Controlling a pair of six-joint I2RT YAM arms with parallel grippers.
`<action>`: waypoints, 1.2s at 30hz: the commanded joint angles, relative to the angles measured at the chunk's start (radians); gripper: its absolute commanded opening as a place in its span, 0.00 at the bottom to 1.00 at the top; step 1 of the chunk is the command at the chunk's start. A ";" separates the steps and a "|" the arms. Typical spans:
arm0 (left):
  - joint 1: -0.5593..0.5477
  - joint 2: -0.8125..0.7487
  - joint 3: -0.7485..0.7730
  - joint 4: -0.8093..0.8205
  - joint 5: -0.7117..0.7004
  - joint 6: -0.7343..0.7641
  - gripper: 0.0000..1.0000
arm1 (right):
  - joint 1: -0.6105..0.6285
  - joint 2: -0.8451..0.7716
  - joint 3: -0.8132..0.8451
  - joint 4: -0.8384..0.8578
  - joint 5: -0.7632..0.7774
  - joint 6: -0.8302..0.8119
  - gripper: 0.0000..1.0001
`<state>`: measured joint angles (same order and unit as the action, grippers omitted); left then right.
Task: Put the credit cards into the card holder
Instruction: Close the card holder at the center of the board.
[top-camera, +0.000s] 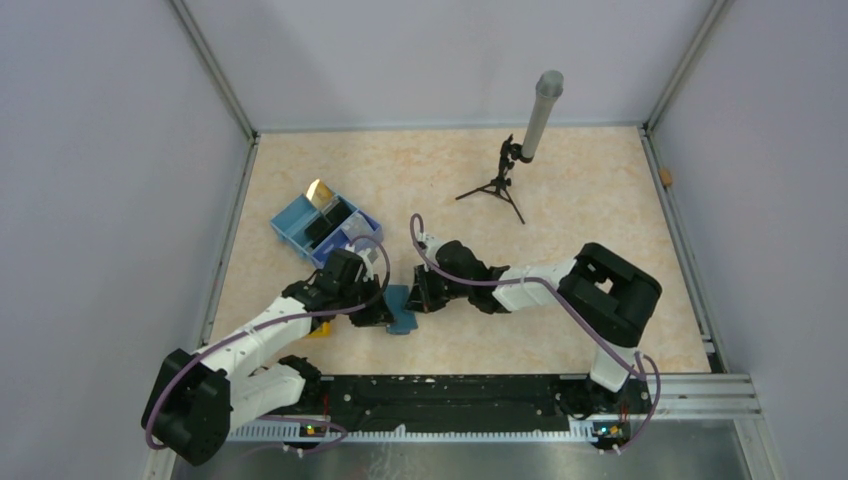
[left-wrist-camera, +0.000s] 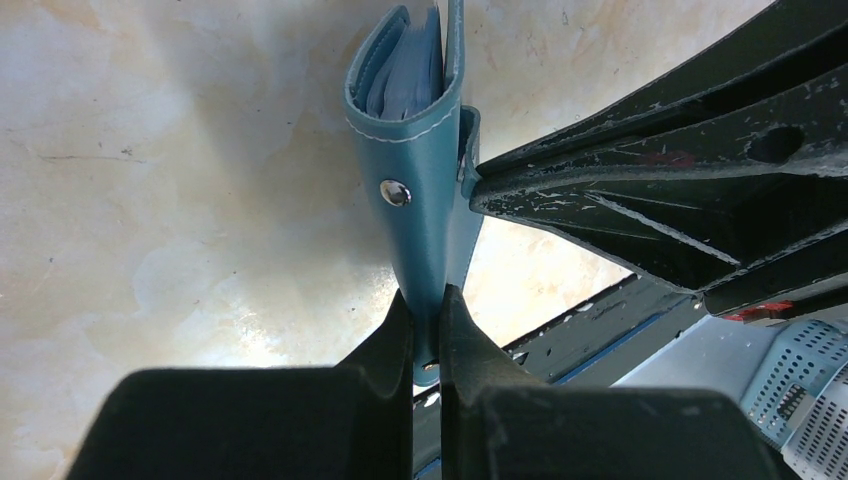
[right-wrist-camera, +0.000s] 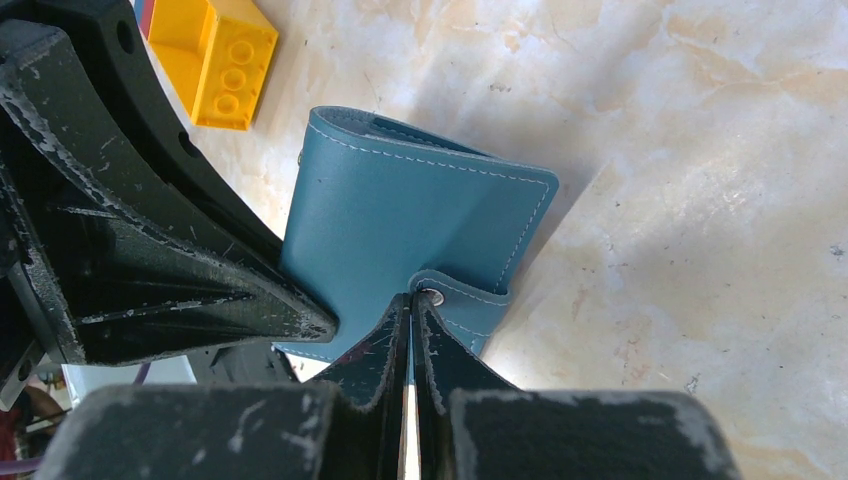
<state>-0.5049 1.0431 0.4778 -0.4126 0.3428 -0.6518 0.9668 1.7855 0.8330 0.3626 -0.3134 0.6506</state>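
Note:
The teal card holder (top-camera: 401, 310) is held up on edge between both arms, near the table's front. My left gripper (left-wrist-camera: 428, 303) is shut on its lower edge, below the snap stud; the card holder (left-wrist-camera: 420, 160) is nearly closed, with pale blue leaves showing at its top. My right gripper (right-wrist-camera: 411, 298) is shut on the clasp tab of the card holder (right-wrist-camera: 400, 215). The credit cards lie apart in the blue tray: a gold one (top-camera: 320, 191) standing tilted, a black one (top-camera: 326, 226) and a pale one (top-camera: 357, 232). No card is in either gripper.
The blue partitioned tray (top-camera: 291, 222) stands at the back left of the arms. A yellow studded block (right-wrist-camera: 215, 58) lies beside the left arm, the yellow block (top-camera: 320, 329) partly under it. A small tripod with a grey cylinder (top-camera: 521, 160) stands at the back.

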 joint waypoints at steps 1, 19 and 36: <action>-0.003 0.019 -0.005 -0.046 -0.039 0.041 0.00 | 0.011 0.024 0.011 0.070 0.007 -0.001 0.00; -0.003 0.009 -0.009 -0.046 -0.028 0.044 0.00 | -0.018 0.086 -0.042 0.109 0.029 -0.024 0.00; -0.003 0.002 -0.002 -0.063 -0.061 0.034 0.00 | -0.026 -0.080 -0.007 0.038 -0.058 -0.028 0.26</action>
<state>-0.5026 1.0367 0.4778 -0.4183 0.3321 -0.6518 0.9424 1.8198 0.8116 0.4820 -0.4084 0.6460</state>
